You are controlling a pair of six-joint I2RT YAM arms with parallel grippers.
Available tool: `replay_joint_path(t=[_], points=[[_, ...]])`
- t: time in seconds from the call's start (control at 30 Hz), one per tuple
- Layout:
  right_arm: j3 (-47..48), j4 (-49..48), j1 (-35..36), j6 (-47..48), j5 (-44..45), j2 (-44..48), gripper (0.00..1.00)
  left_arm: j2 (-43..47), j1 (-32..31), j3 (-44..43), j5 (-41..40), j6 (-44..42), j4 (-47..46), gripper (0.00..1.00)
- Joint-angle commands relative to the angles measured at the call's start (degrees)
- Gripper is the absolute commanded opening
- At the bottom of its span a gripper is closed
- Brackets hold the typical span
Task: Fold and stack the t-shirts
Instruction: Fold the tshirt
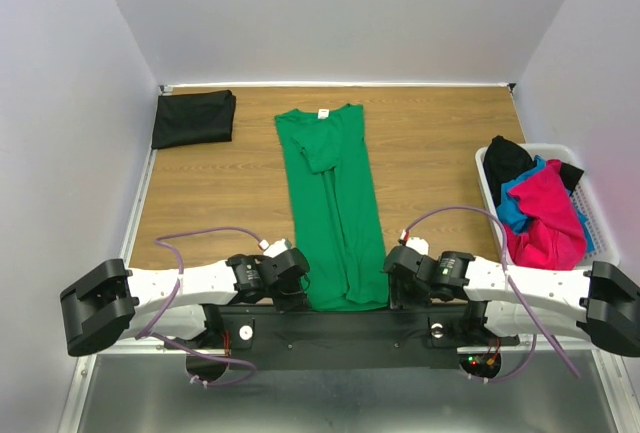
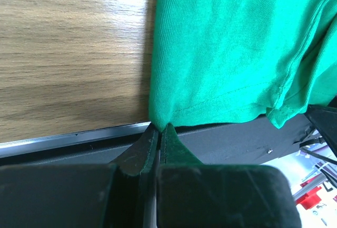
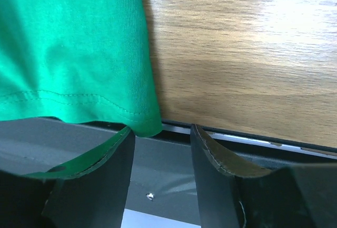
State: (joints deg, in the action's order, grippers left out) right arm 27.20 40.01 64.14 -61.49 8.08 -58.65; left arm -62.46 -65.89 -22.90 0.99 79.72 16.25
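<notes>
- Green t-shirt (image 1: pixel 335 208): lies flat on the table (image 1: pixel 220 183) in the centre of the top view as a long narrow strip, both sides folded inward and 1 sleeve lying across the chest.
- Its white neck label (image 1: pixel 324 113) sits at the upper end; its hem hangs a little over the table's near edge at the bottom of the frame.
- Left pincer (image 2: pixel 159 130): fingers pressed together, clamped on the hem's lower-left corner, right at the metal edge strip.
- Right pincer (image 3: pixel 160 133): fingers apart, set at the hem's lower-right corner; the cloth corner touches the tip of the finger on the picture's left, and nothing is pinched.
- Black t-shirt (image 1: pixel 194 118): folded into a small rectangle in the upper left of the top view, well apart from the green one.
- White basket (image 1: pixel 592 215): at the right edge of the top view, holding a heap of 3 crumpled tees: a magenta t-shirt (image 1: pixel 548 221) on top, a blue t-shirt (image 1: pixel 514 203) under it, and a dark t-shirt (image 1: pixel 505 160) toward the upper end.
</notes>
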Motion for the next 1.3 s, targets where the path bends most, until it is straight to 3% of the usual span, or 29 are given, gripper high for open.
replay_joint_path(t=[0.0, 0.33, 0.9, 1.27], points=[[-0.5, -4.0, -0.2, -0.2, 2.4, -0.7, 0.52, 0.0, 0.2, 0.0, -1.8, -0.6, -0.4, 0.0], [0.9, -5.6, -0.2, 0.8, 1.3, 0.8, 0.49, 0.4, 0.2, 1.0, -1.4, 0.1, -0.7, 0.0], [4.7, -6.3, -0.2, 1.7, 7.8, -3.4, 0.47, 1.8, 0.3, 0.0, -2.8, -0.3, 1.0, 0.0], [0.7, -8.7, -0.2, 0.3, 4.9, -5.0, 0.37, 1.6, 0.2, 0.2, -2.6, 0.0, 1.0, 0.0]])
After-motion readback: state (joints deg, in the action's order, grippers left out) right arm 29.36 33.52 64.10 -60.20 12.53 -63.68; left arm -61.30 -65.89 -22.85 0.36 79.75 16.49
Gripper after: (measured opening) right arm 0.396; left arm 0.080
